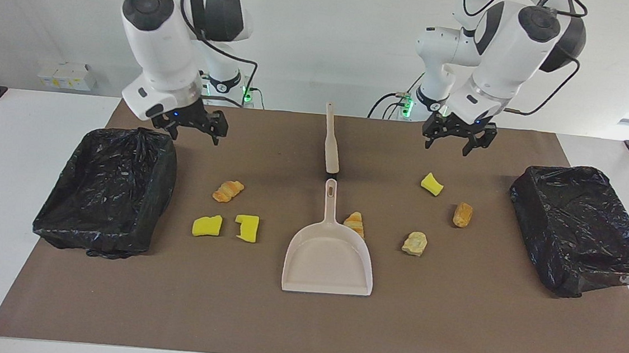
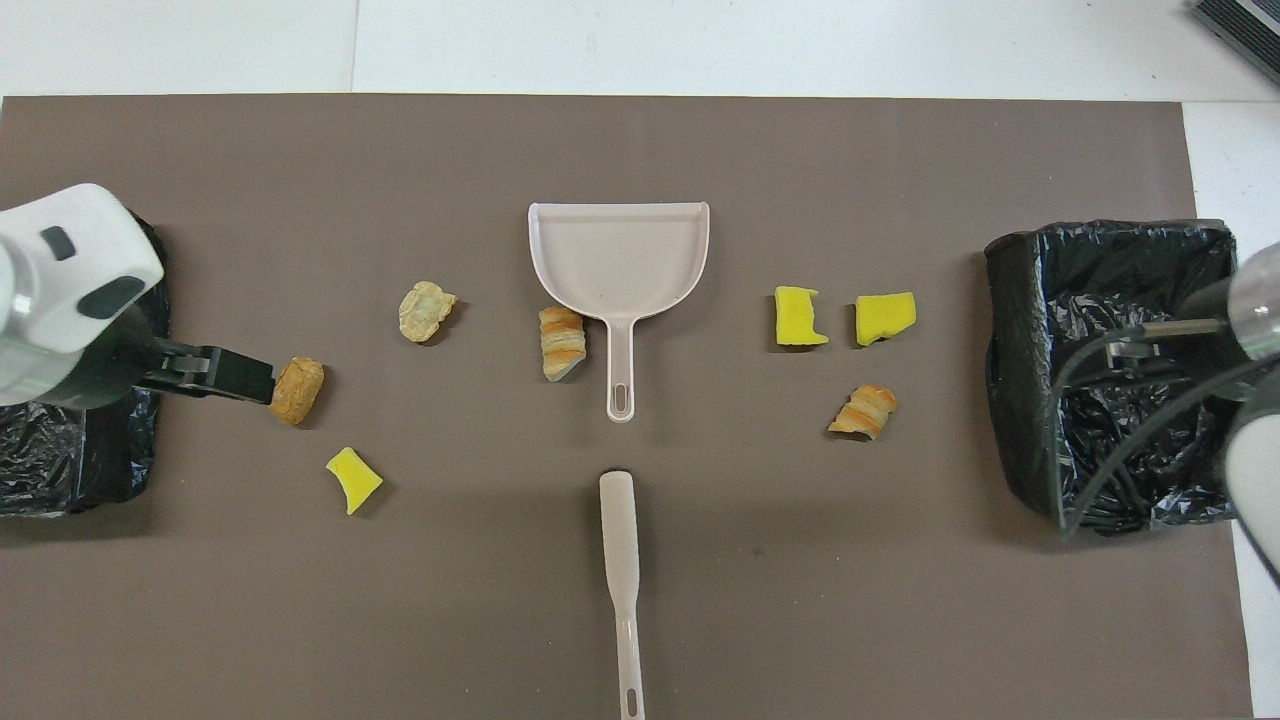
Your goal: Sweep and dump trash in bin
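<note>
I am judging the dustpan [image 1: 329, 259], mid-table, light and stiff: take its handle. The brush [image 1: 331, 144], nearer me, likewise. Trash [image 1: 228, 190] is lying scattered beside them, soft and light. My left gripper [image 1: 456, 138] and right gripper [image 1: 195, 126] are hanging open, empty.

In the overhead view, the left arm [image 2: 70, 290] covers part of the bin [image 2: 60, 460] under it, and that bin is cut off by the edge. The brush handle [image 2: 625, 590] runs off the bottom edge. Cables [image 2: 1130, 400] cross the other bin [image 2: 1100, 300].
</note>
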Robot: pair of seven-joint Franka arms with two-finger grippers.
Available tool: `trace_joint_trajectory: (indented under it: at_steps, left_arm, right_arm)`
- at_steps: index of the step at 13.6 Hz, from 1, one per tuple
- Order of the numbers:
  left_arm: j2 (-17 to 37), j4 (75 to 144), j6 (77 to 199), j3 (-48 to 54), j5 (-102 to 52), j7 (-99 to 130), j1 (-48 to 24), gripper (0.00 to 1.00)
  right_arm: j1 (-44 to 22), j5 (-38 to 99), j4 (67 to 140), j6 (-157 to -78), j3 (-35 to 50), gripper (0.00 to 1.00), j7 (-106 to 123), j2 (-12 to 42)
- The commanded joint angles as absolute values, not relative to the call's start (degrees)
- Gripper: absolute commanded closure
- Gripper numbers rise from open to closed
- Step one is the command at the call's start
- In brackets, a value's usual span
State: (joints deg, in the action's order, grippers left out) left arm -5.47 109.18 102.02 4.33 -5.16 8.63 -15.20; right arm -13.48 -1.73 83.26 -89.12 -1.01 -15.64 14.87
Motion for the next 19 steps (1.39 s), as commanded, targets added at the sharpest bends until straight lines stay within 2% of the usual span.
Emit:
trace_joint_trajectory:
  at_steps: [1, 5, 8, 12, 16, 19]
  left_arm:
    - [-10.4, 117.6, 107.8, 3.3, -5.8, 10.3, -19.9, 0.0]
    - [-10.5, 126.9, 119.1, 3.3, -5.8, 18.5, -30.6, 0.0]
    - [-9.7, 134.6, 128.5, 3.3, -5.8, 25.4, -39.1, 0.0]
    - [-9.4, 141.8, 138.9, 3.3, -5.8, 34.4, -48.8, 0.0]
    - [-7.5, 142.3, 140.7, 3.3, -5.8, 38.2, -54.0, 0.0]
    - [-7.8, 143.8, 140.7, 3.3, -5.8, 42.7, -57.4, 0.0]
  right_arm:
    - [-16.2, -1.0, 77.3, -93.4, -0.2, 0.0, -23.9, 22.8]
    - [-20.2, -0.1, 76.8, -96.6, 3.4, 0.0, -28.0, 29.7]
    - [-20.3, 1.3, 71.6, -98.0, 7.2, 0.0, -35.3, 35.4]
    - [-22.6, 1.8, 71.7, -103.5, 9.8, 0.0, -38.0, 37.9]
    - [-25.7, 1.9, 73.9, -108.8, 9.9, 0.0, -38.3, 38.9]
    - [-25.8, 1.2, 74.7, -108.5, 9.8, 0.0, -34.9, 38.4]
